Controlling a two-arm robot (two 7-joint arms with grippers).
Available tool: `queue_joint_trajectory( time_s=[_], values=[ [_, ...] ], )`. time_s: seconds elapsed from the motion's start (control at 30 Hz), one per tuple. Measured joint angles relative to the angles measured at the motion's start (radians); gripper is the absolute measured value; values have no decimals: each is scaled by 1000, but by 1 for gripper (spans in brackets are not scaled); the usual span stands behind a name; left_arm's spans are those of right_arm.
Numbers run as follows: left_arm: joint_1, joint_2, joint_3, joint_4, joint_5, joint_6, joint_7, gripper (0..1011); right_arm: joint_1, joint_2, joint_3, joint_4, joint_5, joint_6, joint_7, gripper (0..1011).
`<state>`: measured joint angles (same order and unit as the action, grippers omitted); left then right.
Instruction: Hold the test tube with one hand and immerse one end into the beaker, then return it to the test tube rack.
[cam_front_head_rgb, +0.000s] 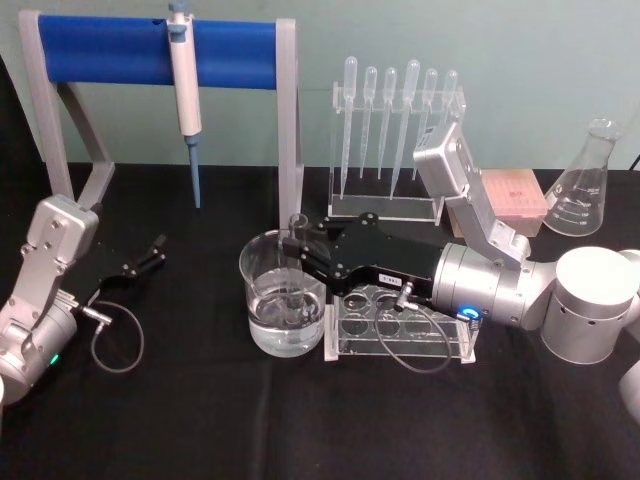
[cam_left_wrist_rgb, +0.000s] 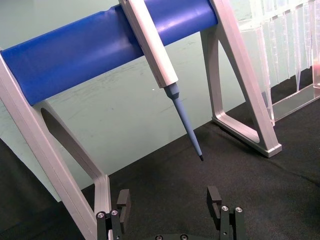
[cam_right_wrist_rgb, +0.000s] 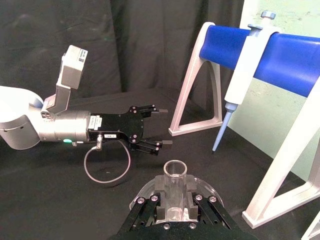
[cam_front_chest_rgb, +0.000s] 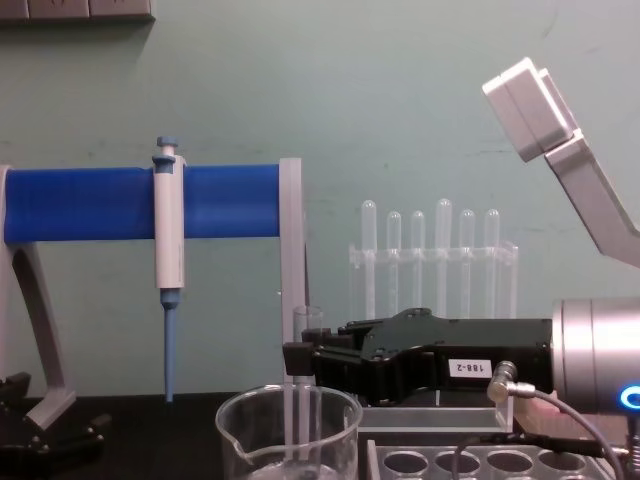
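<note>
My right gripper is shut on the upper part of the test tube, which it holds upright over the beaker. The tube's lower end hangs inside the beaker's glass wall, down near the clear liquid. From the chest view, the test tube passes down behind the beaker's rim, with the right gripper just above. In the right wrist view the tube's open mouth rises between the fingers, and the beaker's rim lies below. My left gripper rests open at the table's left.
A blue-barred stand with a white-and-blue pipette stands behind the beaker. A rack of plastic pipettes is at the back. A clear holed rack lies under my right wrist. A conical flask and pink box sit far right.
</note>
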<state>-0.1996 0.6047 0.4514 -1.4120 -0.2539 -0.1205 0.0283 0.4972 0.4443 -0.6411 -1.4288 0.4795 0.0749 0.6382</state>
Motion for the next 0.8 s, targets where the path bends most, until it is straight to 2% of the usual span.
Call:
queue_joint_trajectory(
  time_s=[0.8],
  values=[
    [0, 0, 0, 0, 0, 0, 0, 1000, 0, 0, 0, 0, 0, 0, 0, 241]
  ],
)
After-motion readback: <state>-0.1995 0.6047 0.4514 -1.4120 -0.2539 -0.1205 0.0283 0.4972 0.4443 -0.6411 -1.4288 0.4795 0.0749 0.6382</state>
